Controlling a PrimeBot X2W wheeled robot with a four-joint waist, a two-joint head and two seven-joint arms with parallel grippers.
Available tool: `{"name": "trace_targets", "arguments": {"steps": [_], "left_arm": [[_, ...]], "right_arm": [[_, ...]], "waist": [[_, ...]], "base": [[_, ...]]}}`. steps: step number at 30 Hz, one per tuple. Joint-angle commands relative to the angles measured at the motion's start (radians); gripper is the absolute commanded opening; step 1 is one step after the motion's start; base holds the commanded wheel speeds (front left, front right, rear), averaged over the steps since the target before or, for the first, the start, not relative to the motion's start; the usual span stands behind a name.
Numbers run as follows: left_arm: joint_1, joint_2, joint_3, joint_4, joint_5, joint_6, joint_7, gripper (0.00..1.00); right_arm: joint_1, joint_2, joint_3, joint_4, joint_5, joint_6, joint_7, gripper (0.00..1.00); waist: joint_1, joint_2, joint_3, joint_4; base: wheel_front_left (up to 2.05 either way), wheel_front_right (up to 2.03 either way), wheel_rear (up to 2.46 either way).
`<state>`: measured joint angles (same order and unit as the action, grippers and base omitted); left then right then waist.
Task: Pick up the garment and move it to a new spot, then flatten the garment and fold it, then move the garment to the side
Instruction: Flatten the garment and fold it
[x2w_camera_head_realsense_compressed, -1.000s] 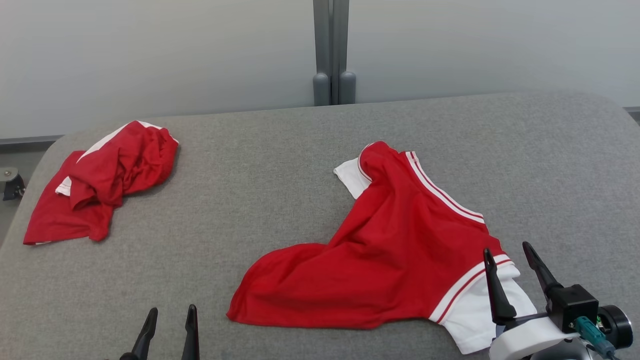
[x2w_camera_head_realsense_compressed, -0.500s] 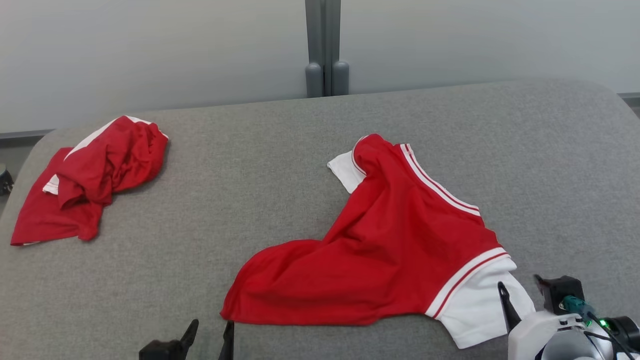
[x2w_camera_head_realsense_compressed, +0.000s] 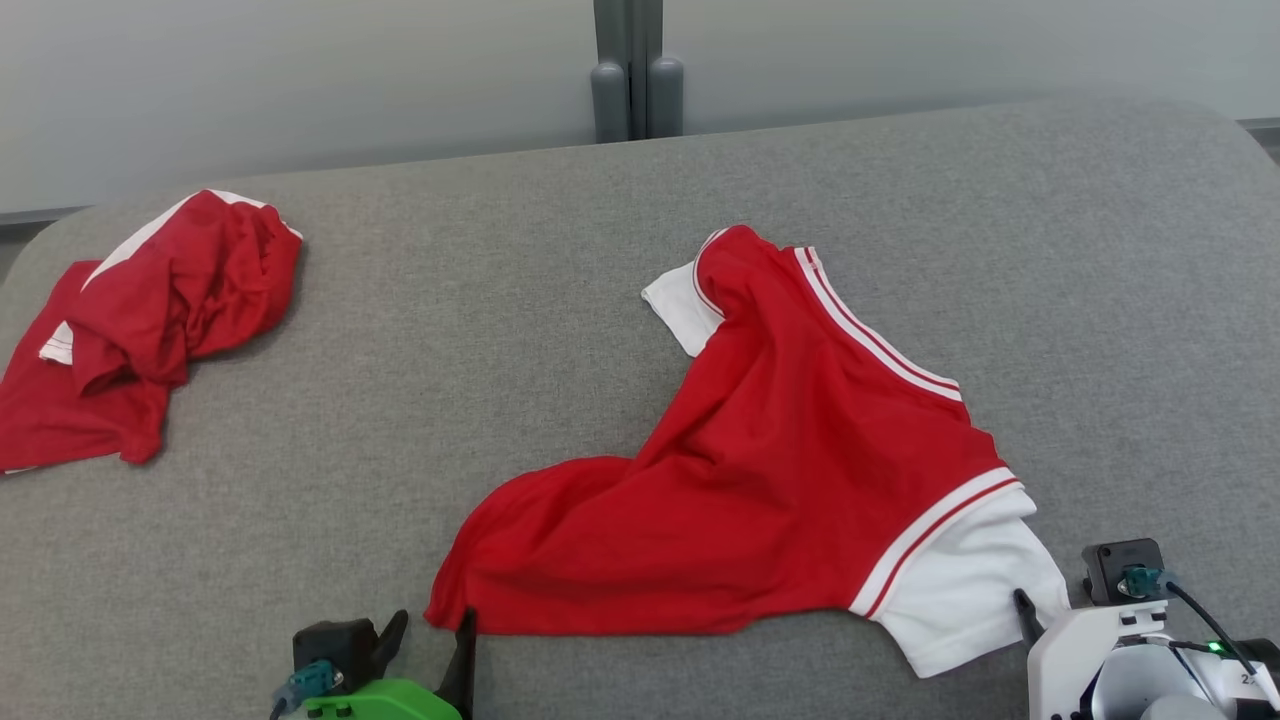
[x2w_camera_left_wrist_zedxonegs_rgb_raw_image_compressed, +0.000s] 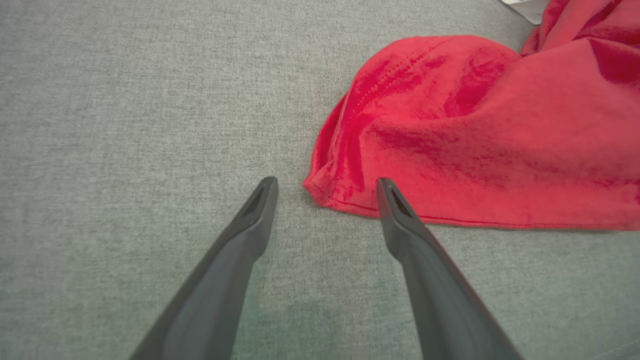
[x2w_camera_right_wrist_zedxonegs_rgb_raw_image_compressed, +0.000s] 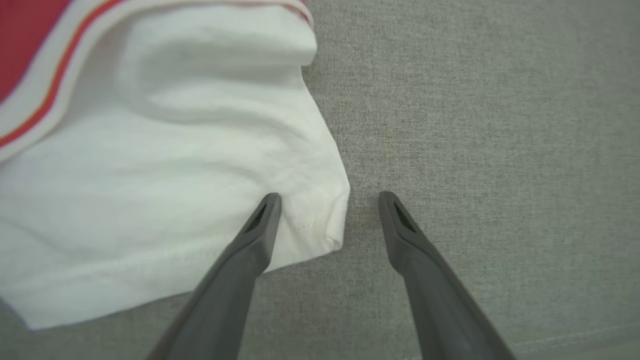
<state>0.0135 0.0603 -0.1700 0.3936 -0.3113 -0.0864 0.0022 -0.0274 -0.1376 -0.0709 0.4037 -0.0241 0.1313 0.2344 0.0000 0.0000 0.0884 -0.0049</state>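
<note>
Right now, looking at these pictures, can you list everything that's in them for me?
Red fabric shirt with white sleeves and striped trim: one, red and white, spread loosely mid-table, toward the right.
Crumpled red and white fabric garment: one, red and white, far left of the table.
Grey cloth-covered table: one, grey, under both garments.
Grey upright posts: two, grey, side by side behind the table.
Pale wall panels: pale grey, at the back.
Left claw: one, dark fingers, open either side of the shirt's red hem corner.
Right claw: one, dark fingers, open either side of the shirt's white sleeve corner.
</note>
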Motion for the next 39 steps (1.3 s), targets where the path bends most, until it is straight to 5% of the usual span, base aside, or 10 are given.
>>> {"name": "trace_targets", "arguments": {"steps": [1, 9, 10, 11, 12, 20, 28, 34, 39], "left_arm": [[-0.022, 0.010, 0.002, 0.004, -0.010, 0.001, 0.007, 1.00], [-0.081, 0.027, -0.023, 0.039, -0.020, -0.016, 0.044, 1.00], [-0.087, 0.031, -0.029, 0.047, -0.023, -0.019, 0.052, 0.49], [-0.093, 0.034, -0.041, 0.057, -0.026, -0.023, 0.064, 0.02], [-0.094, 0.034, -0.049, 0.063, -0.032, -0.028, 0.074, 0.00], [-0.038, 0.025, -0.057, 0.001, -0.185, -0.042, 0.132, 0.00], [0.141, 0.039, 0.010, -0.536, -0.569, -0.042, 0.296, 0.00], [0.194, 0.043, 0.087, -0.956, -0.733, 0.075, 0.408, 0.00], [0.108, 0.049, 0.139, -1.205, -0.784, 0.193, 0.479, 0.00]], "right_arm": [[-0.007, 0.007, 0.006, 0.023, 0.002, -0.001, 0.001, 1.00], [-0.045, 0.019, 0.024, 0.084, -0.001, -0.001, 0.016, 1.00], [-0.052, 0.022, 0.029, 0.095, 0.002, -0.001, 0.023, 1.00], [-0.058, 0.028, 0.042, 0.110, 0.014, 0.000, 0.035, 0.78], [-0.063, 0.034, 0.045, 0.122, 0.030, 0.000, 0.042, 0.00], [-0.072, 0.048, 0.026, 0.066, 0.220, -0.001, 0.046, 0.00], [0.027, 0.032, -0.046, -0.462, 0.698, 0.000, 0.118, 0.00], [0.051, 0.049, -0.243, -0.849, 0.930, 0.000, 0.182, 0.00], [-0.035, 0.062, -0.350, -1.043, 1.043, 0.000, 0.256, 0.00]], "waist": [[0.0000, 0.0000, 0.009, 0.002], [0.0000, 0.0000, 0.050, -0.001], [0.0000, 0.0000, 0.054, -0.003], [0.0000, 0.0000, 0.058, -0.005], [0.0000, 0.0000, 0.060, -0.007], [0.0000, 0.0000, 0.033, -0.020], [0.0000, 0.0000, -0.015, -0.029], [0.0000, 0.0000, -0.040, -0.040], [0.0000, 0.0000, -0.044, -0.062]], "base": [[0.00, 0.00, 0.00], [0.00, 0.00, 0.00], [0.00, 0.00, 0.00], [0.00, 0.00, 0.00], [0.00, 0.00, 0.00], [0.00, 0.00, 0.00], [0.00, 0.00, 0.00], [0.00, 0.00, 0.00], [0.00, 0.00, 0.00]]}}
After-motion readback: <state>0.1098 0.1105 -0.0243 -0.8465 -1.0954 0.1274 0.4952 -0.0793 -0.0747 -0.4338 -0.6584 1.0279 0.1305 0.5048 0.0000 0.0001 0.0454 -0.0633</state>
